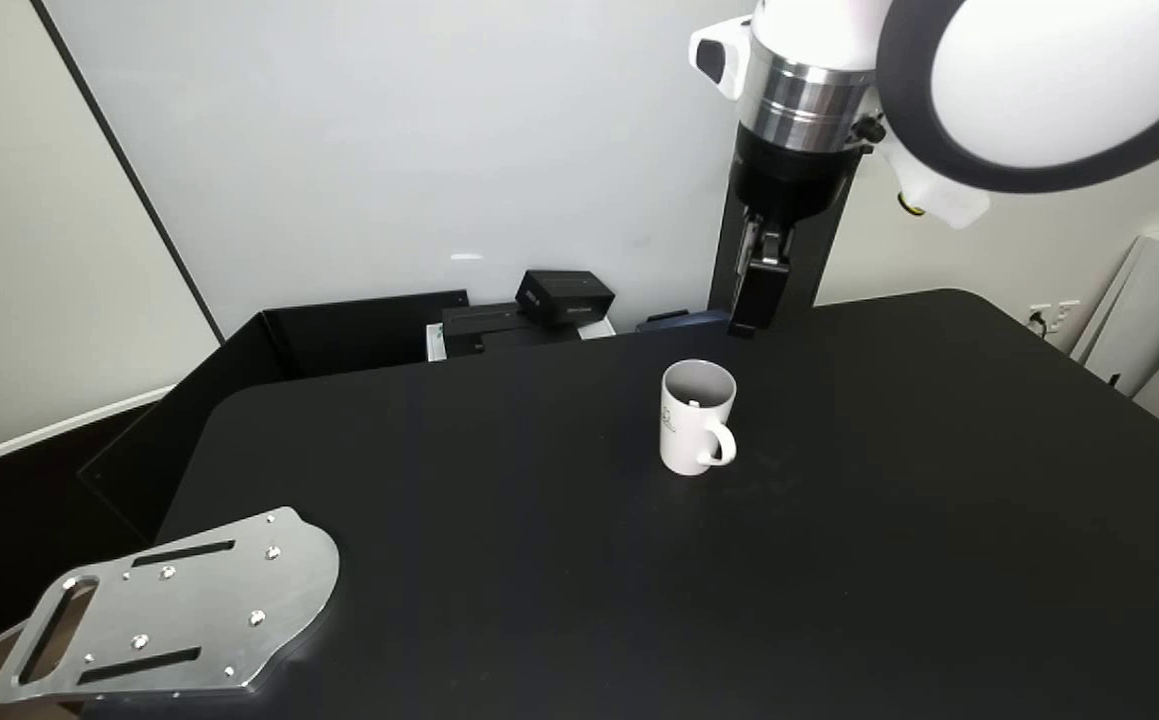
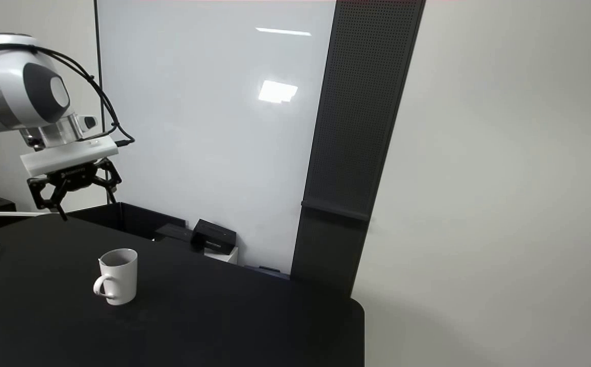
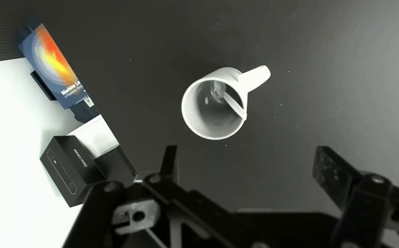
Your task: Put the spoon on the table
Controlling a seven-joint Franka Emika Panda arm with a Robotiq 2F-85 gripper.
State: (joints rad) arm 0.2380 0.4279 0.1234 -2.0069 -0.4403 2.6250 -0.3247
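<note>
The jaws are spread; lower and ahead, the spoon [image 3: 233, 103] is tilted in the mug [image 3: 206, 115], away from the tabletop's [image 1: 499, 560] wall-side edge.

The table [image 1: 629, 560] and white mug [image 1: 691, 428] are shared by all 3 views: in both exterior views they are faced obliquely from above, toward the white panel [image 2: 208, 137]; in the wrist view, from nearer, more steeply downward.

Wrist view: "Machine Le…" on blue book [image 3: 53, 65] left of mug [image 3: 210, 110]; "Stereo Camera" on black box [image 3: 72, 163] lower-left of mug.
</note>
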